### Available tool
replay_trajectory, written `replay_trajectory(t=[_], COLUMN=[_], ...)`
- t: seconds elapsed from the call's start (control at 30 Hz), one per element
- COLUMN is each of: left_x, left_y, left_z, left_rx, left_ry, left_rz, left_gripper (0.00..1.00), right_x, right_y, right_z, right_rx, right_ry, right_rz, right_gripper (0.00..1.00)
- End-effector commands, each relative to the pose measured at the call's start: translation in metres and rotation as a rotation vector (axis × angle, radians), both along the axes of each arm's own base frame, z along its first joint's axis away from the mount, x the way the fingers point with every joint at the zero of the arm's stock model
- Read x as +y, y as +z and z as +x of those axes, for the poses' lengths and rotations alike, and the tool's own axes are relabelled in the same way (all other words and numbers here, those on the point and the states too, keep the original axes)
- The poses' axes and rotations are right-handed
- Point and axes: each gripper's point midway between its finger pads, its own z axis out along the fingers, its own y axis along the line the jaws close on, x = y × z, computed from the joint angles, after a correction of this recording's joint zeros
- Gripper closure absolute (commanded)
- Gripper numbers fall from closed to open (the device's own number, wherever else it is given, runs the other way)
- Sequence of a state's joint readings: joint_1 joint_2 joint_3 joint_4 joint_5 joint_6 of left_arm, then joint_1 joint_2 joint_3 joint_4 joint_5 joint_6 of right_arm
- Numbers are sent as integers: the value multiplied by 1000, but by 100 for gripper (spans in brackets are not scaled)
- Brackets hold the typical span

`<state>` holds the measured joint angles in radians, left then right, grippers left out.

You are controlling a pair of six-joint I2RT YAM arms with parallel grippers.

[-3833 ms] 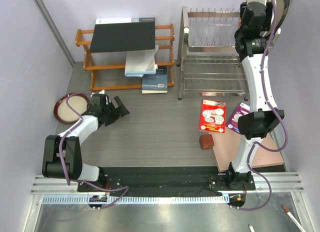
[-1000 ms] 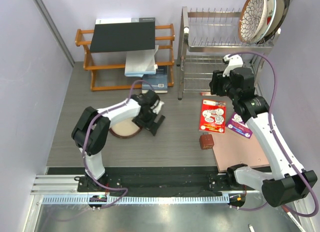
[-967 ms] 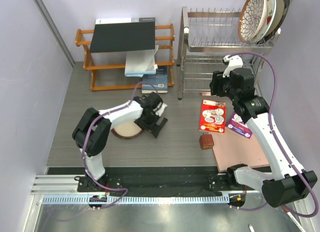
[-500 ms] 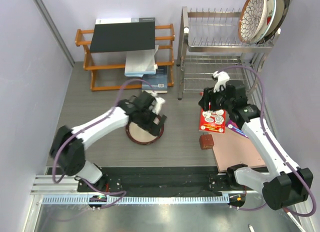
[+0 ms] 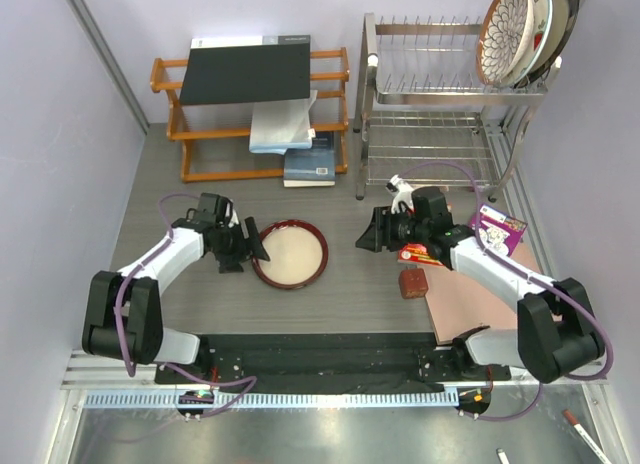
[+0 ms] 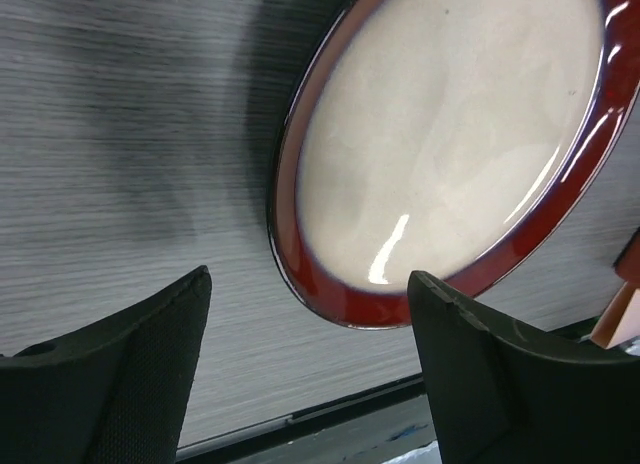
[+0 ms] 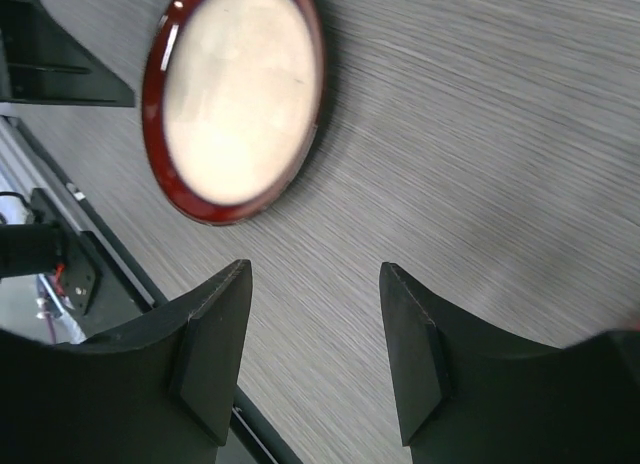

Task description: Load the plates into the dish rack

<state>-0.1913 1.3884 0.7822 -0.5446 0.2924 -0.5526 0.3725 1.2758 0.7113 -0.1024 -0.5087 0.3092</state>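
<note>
A maroon-rimmed cream plate (image 5: 290,254) lies flat on the grey table; it also shows in the left wrist view (image 6: 450,154) and the right wrist view (image 7: 235,99). My left gripper (image 5: 252,249) is open and empty just left of its rim (image 6: 310,314). My right gripper (image 5: 366,238) is open and empty, right of the plate with a gap of bare table between (image 7: 315,314). Four plates (image 5: 520,29) stand upright in the top right end of the silver wire dish rack (image 5: 425,89).
A red picture card (image 5: 422,252) and a small brown cube (image 5: 410,282) lie under my right arm, beside a tan board (image 5: 480,304) and a purple card (image 5: 500,227). An orange wooden shelf (image 5: 250,109) with books stands at the back left.
The left arm slid the maroon plate right to the table's middle, let it go and drew back left. The right arm came down from the rack toward the plate.
</note>
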Motion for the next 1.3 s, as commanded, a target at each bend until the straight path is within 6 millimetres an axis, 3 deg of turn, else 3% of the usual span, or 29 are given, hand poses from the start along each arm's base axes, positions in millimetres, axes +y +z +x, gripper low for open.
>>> replay_trajectory(t=[0.0, 0.13, 0.2, 0.27, 0.3, 0.37, 0.4, 0.53, 0.63, 0.87, 0.97, 1.27], left_x=[-6, -10, -12, -13, -13, -12, -12, -9, -11, -18, -18, -25], left_y=[6, -2, -5, -7, -12, -15, -15, -23, -28, -37, -44, -55], left_z=[21, 18, 17, 18, 16, 17, 18, 22, 23, 19, 15, 16], left_rx=[-67, -57, -49, -48, -25, -12, -13, 6, 29, 92, 114, 156], left_ry=[40, 38, 42, 41, 49, 63, 65, 75, 77, 36, 20, -24], left_rz=[-78, -114, -155, -181, -181, -187, -191, -184, -209, -271, -271, -319], left_gripper=[22, 26, 28, 32, 34, 35, 39, 47, 50, 95, 100, 100], right_x=[30, 40, 44, 57, 61, 69, 72, 85, 93, 111, 117, 140], right_y=[17, 8, -6, -5, -24, -29, -41, -48, -62, -83, -89, -88], right_z=[7, 13, 15, 16, 17, 26, 28, 44, 40, 27, 26, 30], right_rx=[-39, 16, 76, 128, 193, 223, 258, 276, 341, 459, 478, 503], right_ry=[26, -8, -24, -1, -3, -13, -13, 17, 68, 136, 152, 211], right_rz=[119, 163, 178, 239, 233, 257, 254, 274, 297, 381, 402, 485], right_gripper=[41, 40, 40, 40, 41, 42, 41, 42, 42, 44, 46, 50])
